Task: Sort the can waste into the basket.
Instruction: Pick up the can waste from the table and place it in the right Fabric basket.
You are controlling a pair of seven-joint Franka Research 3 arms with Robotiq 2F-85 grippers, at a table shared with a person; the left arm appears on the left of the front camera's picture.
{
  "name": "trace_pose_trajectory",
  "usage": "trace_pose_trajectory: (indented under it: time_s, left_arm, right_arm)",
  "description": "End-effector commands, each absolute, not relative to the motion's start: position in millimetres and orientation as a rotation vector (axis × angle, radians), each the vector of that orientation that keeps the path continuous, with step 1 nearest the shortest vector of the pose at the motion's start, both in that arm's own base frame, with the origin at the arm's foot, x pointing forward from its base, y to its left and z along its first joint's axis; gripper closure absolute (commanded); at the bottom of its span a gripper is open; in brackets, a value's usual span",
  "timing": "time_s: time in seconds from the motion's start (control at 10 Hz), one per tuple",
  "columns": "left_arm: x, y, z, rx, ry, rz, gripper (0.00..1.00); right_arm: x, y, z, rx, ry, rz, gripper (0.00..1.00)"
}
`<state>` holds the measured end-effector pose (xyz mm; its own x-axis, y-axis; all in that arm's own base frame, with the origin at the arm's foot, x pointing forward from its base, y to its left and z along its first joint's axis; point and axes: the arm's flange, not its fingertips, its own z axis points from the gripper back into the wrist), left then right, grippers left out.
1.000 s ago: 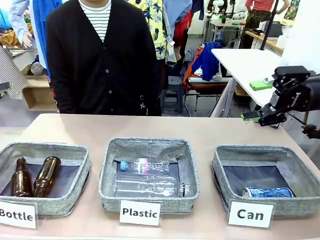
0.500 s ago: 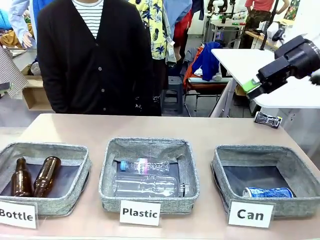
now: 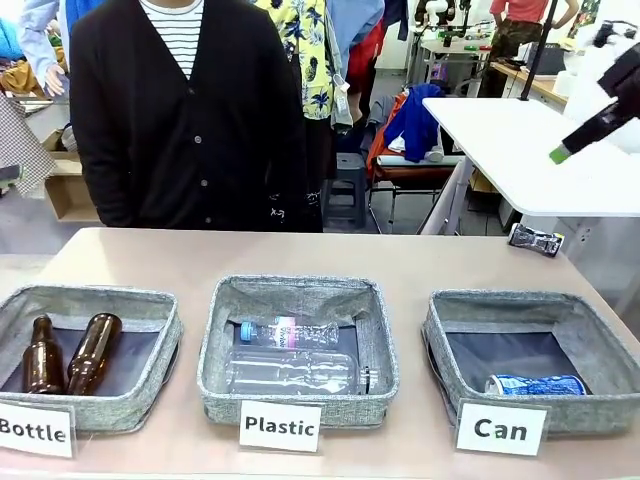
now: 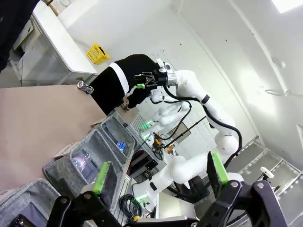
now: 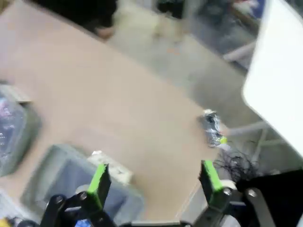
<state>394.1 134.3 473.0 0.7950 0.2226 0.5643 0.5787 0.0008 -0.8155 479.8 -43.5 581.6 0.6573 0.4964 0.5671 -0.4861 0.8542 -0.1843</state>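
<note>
Sorting half done — blue can (image 3: 537, 384) lies in the basket (image 3: 452, 318) carded "Can"; crushed can (image 3: 536, 239) sits on the table outside it, well below the right gripper (image 5: 155, 180), whose fingers stand apart, empty; left gripper (image 4: 161, 174) likewise spread, holding nothing.

Reaching in high at the front view's upper right: right gripper (image 3: 590, 128), a green pad tip pointing down-left, well above the table. Standing wide open in its own wrist view (image 5: 154, 182), green pads apart with nothing between them. Left gripper (image 4: 161, 172) likewise gaping, fingers spread and empty, looking across at the right arm (image 4: 199, 94) bending overhead.
</note>
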Motion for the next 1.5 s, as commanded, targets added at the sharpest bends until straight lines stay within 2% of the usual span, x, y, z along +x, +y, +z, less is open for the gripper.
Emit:
trace_pose_trajectory:
  time_s: [0.0, 0.1, 0.3, 0.4, 0.5, 0.6, 0.8, 1.0, 1.2, 1.4]
  left_arm:
    - [392, 135, 475, -1.584, -0.642, -0.324, 0.00]
    - [392, 135, 475, -1.584, -0.642, -0.324, 0.00]
    - [392, 135, 475, -1.584, -0.642, -0.324, 0.00]
    - [392, 135, 475, -1.584, -0.642, -0.324, 0.00]
    - [392, 135, 475, -1.584, -0.642, -0.324, 0.00]
    - [392, 135, 475, -1.584, -0.642, -0.324, 0.00]
    - [392, 135, 475, -1.584, -0.642, -0.324, 0.00]
    - [392, 135, 475, -1.584, -0.642, -0.324, 0.00]
    - [392, 135, 475, -1.584, -0.642, -0.324, 0.00]
    - [392, 135, 475, -1.584, -0.642, -0.324, 0.00]
  right_arm:
    - [451, -62, 560, -0.085, -0.638, 0.274, 0.00]
    - [480, -44, 582, -0.017, -0.647, 0.556, 0.00]
    - [480, -44, 582, -0.017, -0.647, 0.556, 0.00]
    - [469, -55, 571, -0.060, -0.665, 0.473, 0.00]
    - [471, -35, 563, -0.153, -0.532, 0.582, 0.00]
    - [486, -30, 559, -0.169, -0.425, 0.722, 0.00]
    - [555, -64, 548, -0.084, -0.306, 0.777, 0.00]
    - [620, -117, 516, -0.067, -0.288, 0.778, 0.00]
    - [663, -148, 469, -0.041, -0.311, 0.943, 0.00]
    - [689, -174, 420, -0.016, -0.383, 0.949, 0.00]
